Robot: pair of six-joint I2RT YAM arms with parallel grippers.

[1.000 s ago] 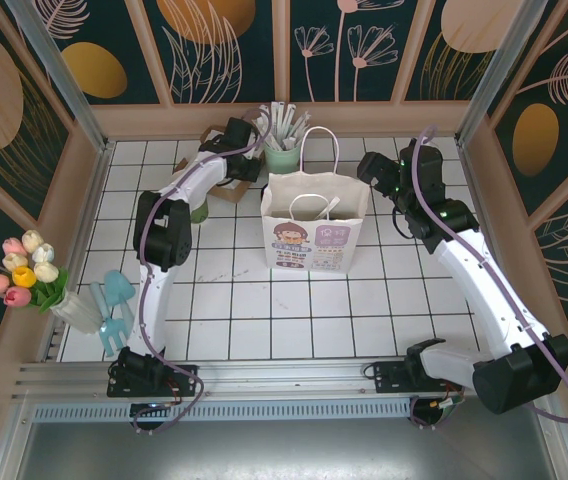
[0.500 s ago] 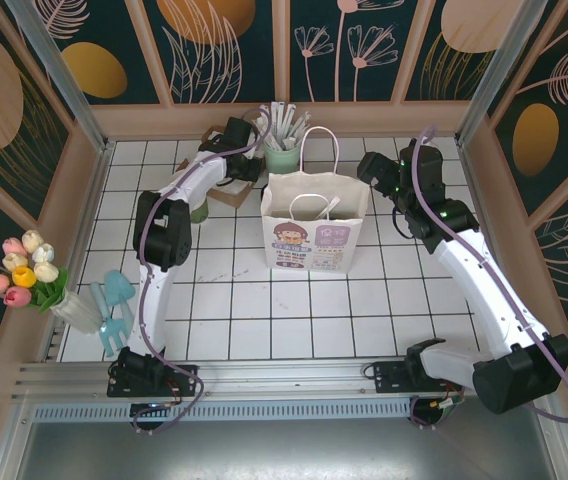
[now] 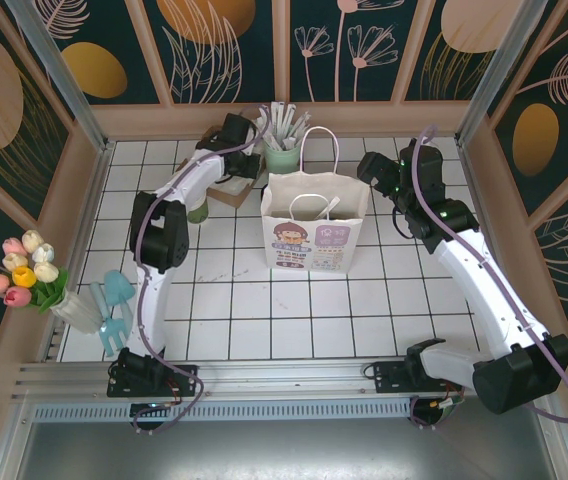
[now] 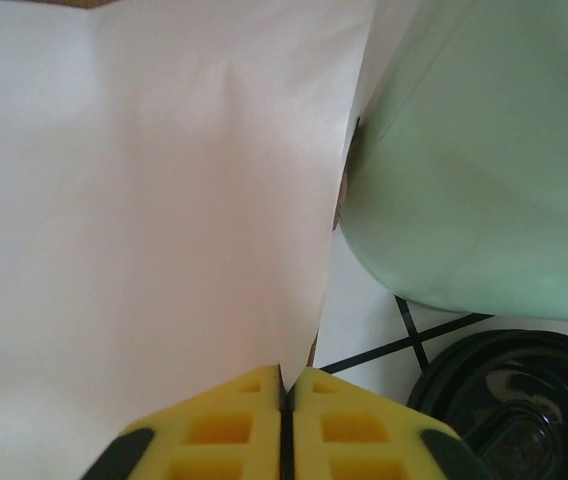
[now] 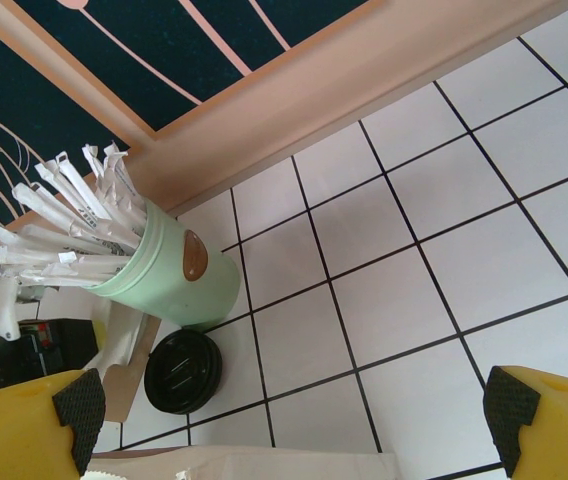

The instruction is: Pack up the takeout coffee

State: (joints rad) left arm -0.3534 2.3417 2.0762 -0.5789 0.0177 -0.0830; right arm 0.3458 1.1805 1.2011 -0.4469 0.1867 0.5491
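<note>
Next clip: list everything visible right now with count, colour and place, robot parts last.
paper bag: one, white, printed front, upright mid-table.
holder: one, mint green, behind the bag.
white sticks: a bundle, white, in the holder.
black lid: one, black, flat on the tiles beside the holder.
green cup: one, green, left of the bag, partly hidden by the left arm.
brown flat piece: one, brown, back left.
white sheet: one, white, before the left gripper.
tulips: one bunch, pink, yellow, cream, left edge.
pale blue pieces: count unclear, beside the tulips.
left gripper: yellow pads, shut.
right gripper: yellow pads, open.
</note>
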